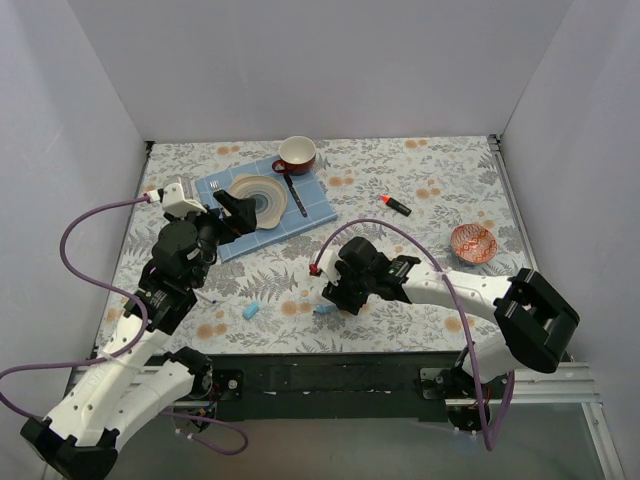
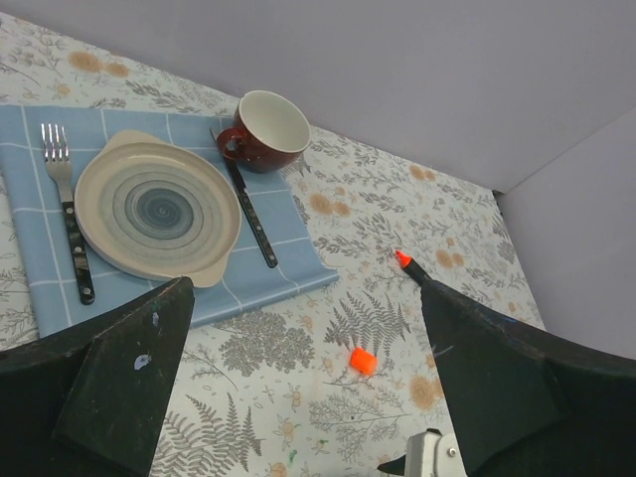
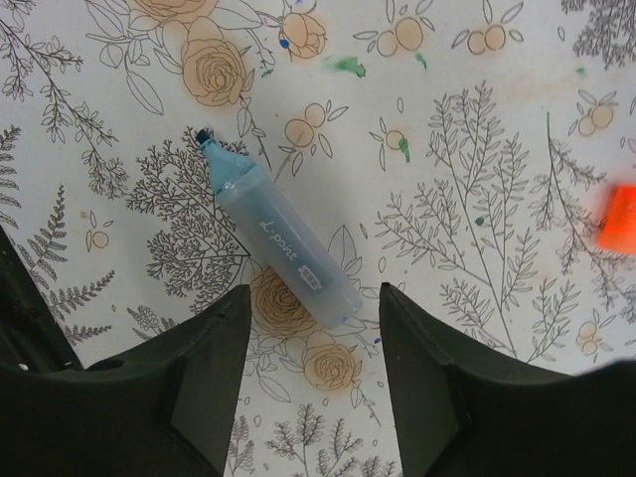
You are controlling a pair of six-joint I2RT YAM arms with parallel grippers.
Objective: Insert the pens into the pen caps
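My right gripper (image 1: pixel 330 297) (image 3: pixel 313 298) is open and low over the chunky light-blue marker (image 3: pixel 278 238), whose rear end lies between the fingertips; a bit of the marker shows in the top view (image 1: pixel 322 309). The bright orange cap (image 3: pixel 618 217) (image 2: pixel 363 360) lies on the cloth to its right. A light-blue cap (image 1: pixel 250 311) lies near the front, left of the right gripper. The black orange-tipped highlighter (image 1: pixel 396 205) (image 2: pixel 407 266) lies at the back right. My left gripper (image 1: pixel 232 212) (image 2: pixel 306 288) is open and empty, raised by the plate. A thin pen is partly in view beside my left arm.
A blue placemat (image 1: pixel 315 205) at the back left holds a plate (image 1: pixel 258 195) (image 2: pixel 159 209), a fork (image 2: pixel 70 214), a dark knife (image 2: pixel 253 214) and a red cup (image 1: pixel 297 154) (image 2: pixel 266 131). A small patterned bowl (image 1: pixel 472 243) stands at the right. Grey walls enclose the table.
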